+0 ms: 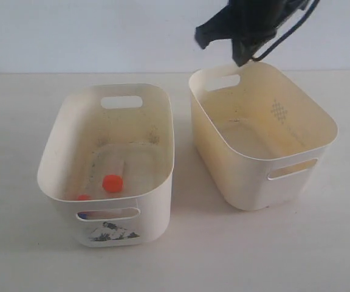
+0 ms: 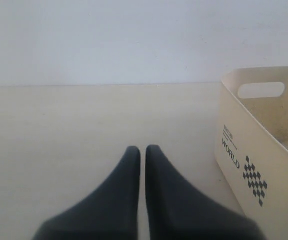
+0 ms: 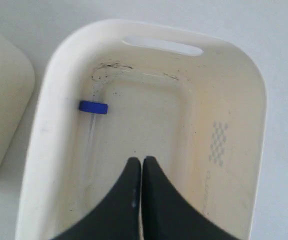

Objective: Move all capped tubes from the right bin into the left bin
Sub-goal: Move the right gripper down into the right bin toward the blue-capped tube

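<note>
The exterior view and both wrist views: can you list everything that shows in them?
left bin: one, off-white with torn dark sticker, left on the table.
right bin: one, yellowish-cream, beside it, not touching.
orange-capped tubes: two, clear, in the left bin, one partly hidden.
blue caps: two, one on a clear tube in the right bin along a wall, one in the left bin, seen through its front handle slot.
table: one, pale cream, under both bins.
left pincer: one, black, shut, over bare table.
right pincer: one, black, shut, empty, above the right bin.
</note>
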### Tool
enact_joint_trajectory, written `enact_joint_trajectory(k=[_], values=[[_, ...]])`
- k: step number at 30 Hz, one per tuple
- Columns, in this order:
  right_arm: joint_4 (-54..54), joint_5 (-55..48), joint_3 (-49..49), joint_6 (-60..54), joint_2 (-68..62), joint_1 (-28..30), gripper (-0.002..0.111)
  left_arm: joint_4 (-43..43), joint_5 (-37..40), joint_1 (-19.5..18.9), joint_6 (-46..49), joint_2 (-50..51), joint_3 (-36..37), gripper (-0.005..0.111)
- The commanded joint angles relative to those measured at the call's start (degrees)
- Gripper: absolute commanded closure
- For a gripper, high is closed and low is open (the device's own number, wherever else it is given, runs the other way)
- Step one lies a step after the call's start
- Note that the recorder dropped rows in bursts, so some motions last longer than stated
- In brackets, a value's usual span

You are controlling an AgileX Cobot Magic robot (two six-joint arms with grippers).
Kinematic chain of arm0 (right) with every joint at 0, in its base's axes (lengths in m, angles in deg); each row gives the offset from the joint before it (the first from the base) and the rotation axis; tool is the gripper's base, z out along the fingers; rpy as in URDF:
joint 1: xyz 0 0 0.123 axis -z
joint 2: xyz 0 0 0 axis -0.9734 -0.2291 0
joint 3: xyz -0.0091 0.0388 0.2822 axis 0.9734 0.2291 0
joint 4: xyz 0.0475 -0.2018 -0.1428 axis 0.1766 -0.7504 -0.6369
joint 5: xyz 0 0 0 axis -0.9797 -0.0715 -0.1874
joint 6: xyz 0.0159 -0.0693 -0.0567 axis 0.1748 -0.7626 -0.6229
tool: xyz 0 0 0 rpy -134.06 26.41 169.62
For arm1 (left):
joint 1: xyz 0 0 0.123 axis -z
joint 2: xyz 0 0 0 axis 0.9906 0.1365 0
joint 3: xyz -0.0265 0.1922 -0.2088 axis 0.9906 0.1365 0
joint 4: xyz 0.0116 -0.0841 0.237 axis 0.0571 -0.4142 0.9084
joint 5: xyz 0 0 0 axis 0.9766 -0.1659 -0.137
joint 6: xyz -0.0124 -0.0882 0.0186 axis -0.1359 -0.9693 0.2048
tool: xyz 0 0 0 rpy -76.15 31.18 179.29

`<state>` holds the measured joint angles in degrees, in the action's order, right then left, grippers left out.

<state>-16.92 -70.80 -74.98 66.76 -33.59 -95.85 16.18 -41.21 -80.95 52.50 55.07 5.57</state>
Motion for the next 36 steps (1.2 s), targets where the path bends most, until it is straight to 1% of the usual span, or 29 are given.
enact_joint_trajectory(k=[1, 2, 3, 6, 10, 21, 23, 25, 26, 27, 28, 30, 31, 36], values=[[27.0, -0.2, 0.0, -14.3, -0.8, 11.2, 0.109, 0.0, -0.1, -0.1, -0.5, -0.2, -0.2, 0.102], [33.5, -0.2, 0.7, -17.6, -1.4, 13.1, 0.109, 0.0, -0.1, -0.1, -0.5, -0.2, -0.2, 0.102], [35.6, -0.2, 1.6, -19.1, -1.5, 14.1, 0.109, 0.0, -0.1, -0.1, -0.5, -0.2, -0.2, 0.102], [32.8, -0.2, 6.2, -20.0, -2.8, 14.6, 0.109, 0.0, -0.1, -0.1, -0.5, -0.2, -0.2, 0.102], [35.0, -0.2, 9.2, -20.4, -6.7, 14.6, 0.109, 0.0, -0.1, -0.1, -0.5, -0.2, -0.2, 0.102], [36.4, -0.2, 10.0, -20.6, -17.1, 14.6, 0.109, 0.0, -0.1, -0.1, -0.5, -0.2, -0.2, 0.102], [37.1, -0.2, 10.0, -20.6, -18.3, 14.6, 0.106, 0.0, -0.1, -0.1, -0.5, -0.2, -0.2, 0.102], [38.2, -0.2, 10.0, -20.6, -18.9, 14.6, 0.092, 0.0, -0.1, -0.1, -0.5, -0.2, -0.2, 0.102], [38.3, -0.2, 10.0, -20.6, -18.9, 14.6, 0.077, 0.0, -0.1, -0.1, -0.5, -0.2, -0.2, 0.102], [38.3, -0.2, 10.0, -20.6, -18.9, 14.6, 0.067, 0.0, -0.1, -0.1, -0.5, -0.2, -0.2, 0.102], [37.6, -0.2, 10.0, -20.3, -18.9, 14.6, 0.046, 0.0, -0.1, -0.1, -0.5, -0.2, -0.2, 0.102], [36.4, -0.2, 10.0, -18.8, -18.9, 14.5, 0.027, 0.0, -0.1, -0.1, -0.5, -0.2, -0.2, 0.102], [36.4, -0.2, 10.0, -18.8, -18.9, 14.5, 0.026, 0.0, -0.1, -0.1, -0.5, -0.2, -0.2, 0.102], [36.7, -0.2, 10.0, -18.9, -18.9, 14.4, 0.026, 0.0, -0.1, -0.1, -0.5, -0.2, -0.2, 0.102]])
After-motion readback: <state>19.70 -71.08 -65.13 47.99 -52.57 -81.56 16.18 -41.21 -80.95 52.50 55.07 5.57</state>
